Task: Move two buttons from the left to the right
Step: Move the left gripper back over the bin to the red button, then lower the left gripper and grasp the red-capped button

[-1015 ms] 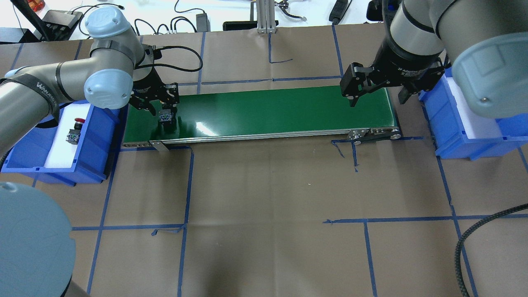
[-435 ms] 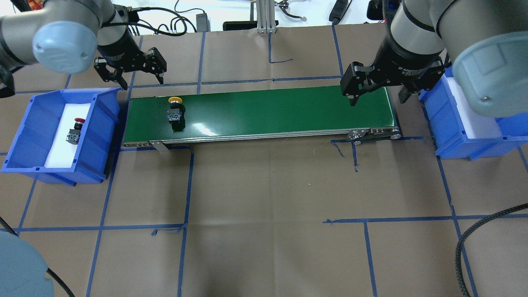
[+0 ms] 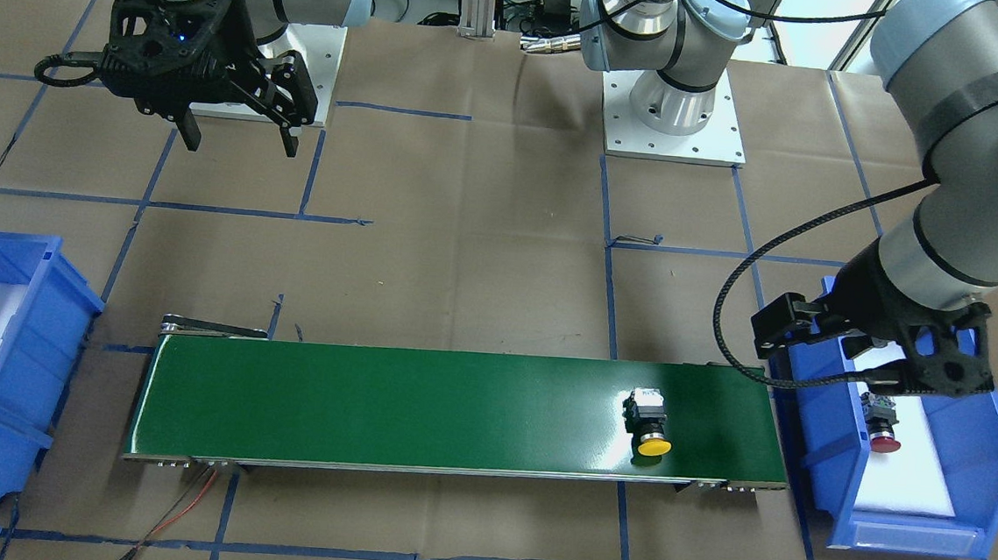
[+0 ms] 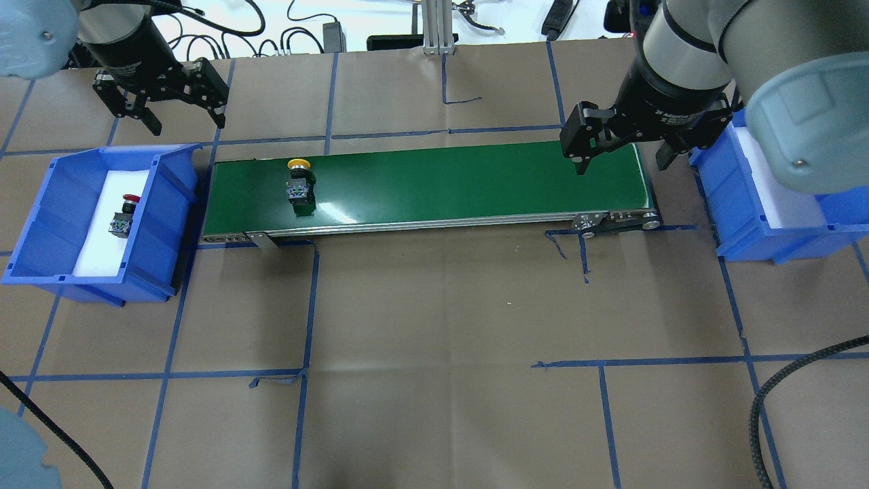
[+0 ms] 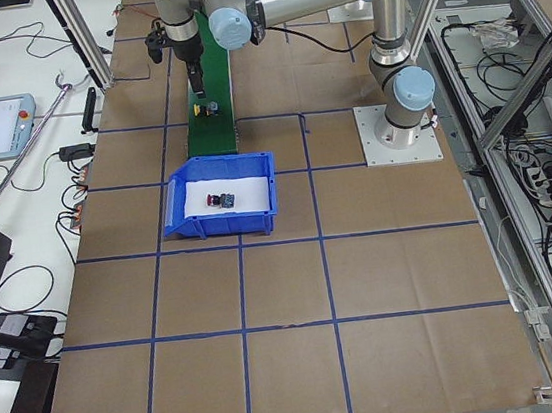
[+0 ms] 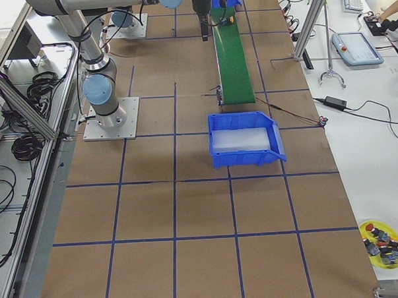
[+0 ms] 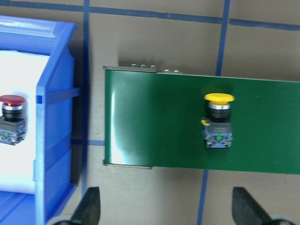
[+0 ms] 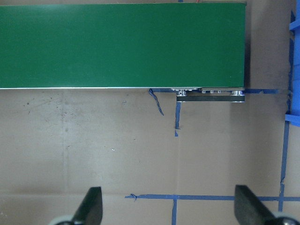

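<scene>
The yellow-capped button (image 4: 299, 180) lies on its side on the left part of the green conveyor belt (image 4: 441, 180); it also shows in the left wrist view (image 7: 218, 124) and the front view (image 3: 649, 422). The red-capped button (image 4: 124, 216) lies on white foam in the left blue bin (image 4: 173, 204). My left gripper (image 4: 188, 125) is open and empty, high above the belt's left end. My right gripper (image 4: 620, 166) is open and empty above the belt's right end.
The right blue bin (image 4: 740, 224) with a white foam pad stands just past the belt's right end. Brown paper with blue tape lines covers the table. Cables and devices lie along the far edge. A black cable (image 4: 781, 387) hangs at the near right.
My left gripper let go of the yellow button on the belt, rose and moved back left toward the bin. The button has shifted a little right along the belt. The right arm has not moved.
</scene>
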